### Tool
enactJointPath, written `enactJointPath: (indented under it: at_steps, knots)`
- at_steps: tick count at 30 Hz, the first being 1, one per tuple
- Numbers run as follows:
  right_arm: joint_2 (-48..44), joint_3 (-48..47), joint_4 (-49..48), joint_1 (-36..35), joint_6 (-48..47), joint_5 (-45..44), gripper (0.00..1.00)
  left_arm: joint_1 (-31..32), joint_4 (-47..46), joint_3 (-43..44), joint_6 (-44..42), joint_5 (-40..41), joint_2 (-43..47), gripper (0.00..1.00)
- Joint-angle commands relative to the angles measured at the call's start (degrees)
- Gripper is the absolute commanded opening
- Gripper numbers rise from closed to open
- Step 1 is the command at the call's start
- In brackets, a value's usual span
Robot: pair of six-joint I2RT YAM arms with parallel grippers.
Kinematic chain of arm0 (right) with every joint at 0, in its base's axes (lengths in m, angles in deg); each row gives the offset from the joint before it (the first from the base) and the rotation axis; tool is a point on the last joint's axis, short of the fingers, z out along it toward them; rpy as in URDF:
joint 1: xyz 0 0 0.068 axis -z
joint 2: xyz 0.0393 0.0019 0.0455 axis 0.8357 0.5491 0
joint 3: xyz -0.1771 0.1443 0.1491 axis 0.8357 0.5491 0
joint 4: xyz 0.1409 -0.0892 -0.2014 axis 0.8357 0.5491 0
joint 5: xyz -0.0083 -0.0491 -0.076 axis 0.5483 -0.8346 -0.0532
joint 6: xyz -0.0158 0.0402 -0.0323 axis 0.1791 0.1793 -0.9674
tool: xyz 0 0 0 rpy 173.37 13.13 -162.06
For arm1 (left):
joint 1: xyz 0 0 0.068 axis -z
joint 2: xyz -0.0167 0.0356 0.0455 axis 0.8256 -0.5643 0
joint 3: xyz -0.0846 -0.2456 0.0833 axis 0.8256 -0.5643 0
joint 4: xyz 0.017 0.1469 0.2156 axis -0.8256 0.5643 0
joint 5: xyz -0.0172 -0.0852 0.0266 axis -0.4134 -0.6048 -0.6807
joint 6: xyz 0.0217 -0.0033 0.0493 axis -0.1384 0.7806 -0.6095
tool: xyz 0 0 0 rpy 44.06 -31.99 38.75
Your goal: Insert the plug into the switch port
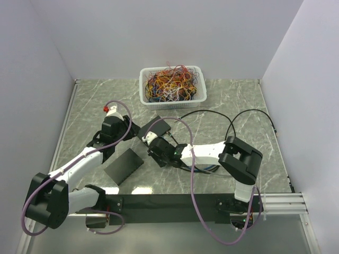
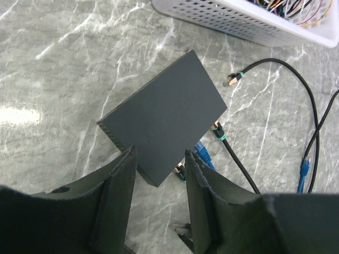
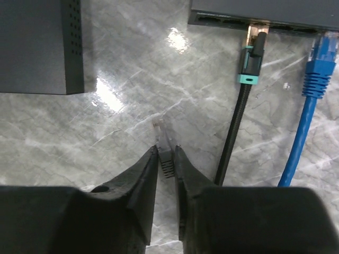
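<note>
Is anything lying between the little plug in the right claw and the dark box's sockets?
Nothing visible. Only bare marble table lies between the clear plug pinched in the right gripper and the dark grey switch box. A teal-collared black cable and a blue cable already fill two ports, beside its path.

Switch just beyond parted fingers

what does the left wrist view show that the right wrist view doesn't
Only the left wrist view: the white basket of wires, a loose black plug, the whole top of the switch, and the open left gripper.
Only the right wrist view: the right gripper pinching the plug, and a second dark box with vent holes.
Both: the switch, a black cable plugged into it, and a blue cable beside that.
</note>
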Motion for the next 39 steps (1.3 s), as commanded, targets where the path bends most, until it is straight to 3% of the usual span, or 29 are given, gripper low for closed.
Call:
enactJointPath:
  at_steps: [1,7,17,27,33,39]
  knots:
    - [0.0,0.3,-0.8,0.2,0.5,1.3,0.23,-0.3,-0.9,-1.1,-0.5,1.0,0.7,0.47]
    - [-1.3,1.6,-2.0,0.1,0.6,1.5,0.0,-0.3,-0.5,-1.0,0.3,1.0,1.6,0.45]
    - [-14.1,4.4,-6.3,-0.2,2.2,-1.9,0.0,-0.3,3.4,-0.2,3.5,0.3,9.3,0.44]
    - [-19.7,-3.3,-2.7,0.2,1.3,-8.4,0.0,-0.2,1.2,-2.1,7.6,-2.3,18.1,0.43]
    - [-23.7,-0.4,-9.0,1.9,1.7,-7.8,0.0,0.5,-2.3,-3.2,9.6,-4.5,18.1,0.42]
    - [-22.4,-1.9,-9.0,3.0,1.6,-6.8,0.0,4.7,-4.3,-1.8,10.8,-3.2,14.2,0.41]
